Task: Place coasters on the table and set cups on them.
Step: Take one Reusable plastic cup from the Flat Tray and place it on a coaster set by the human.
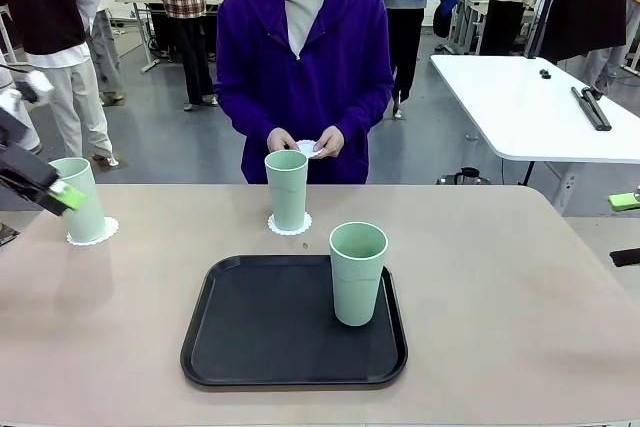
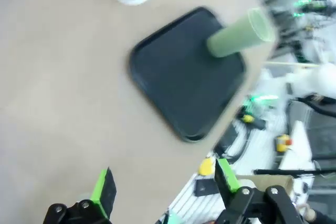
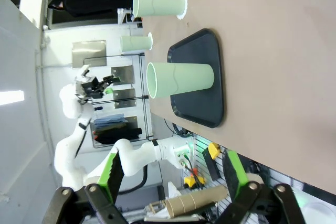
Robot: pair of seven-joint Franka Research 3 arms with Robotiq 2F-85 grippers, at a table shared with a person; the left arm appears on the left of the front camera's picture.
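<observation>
Left cup [image 1: 92,215] and centre cup [image 1: 287,190] sit on coasters [image 1: 290,226] on the desk [image 1: 500,277]. Third cup [image 1: 357,272] stands on the black tray [image 1: 250,337], lower centre; the person's hands [image 1: 305,140] hold the last coaster [image 1: 309,148]. I note left end effector [image 2: 165,182] and right end effector [image 3: 173,174] wide (both empty). Next, I judge: coaster down, then grip that cup.

Person [image 1: 305,57]: purple zip hoodie, off-white tee beneath. Left gripper [image 2: 165,182]: black linkage fingers, bright green pads [image 2: 101,190], silver pivot screws. Right gripper [image 3: 173,171]: same black build, green pads, round bolts. Left arm [image 3: 139,157]: white rounded links.
</observation>
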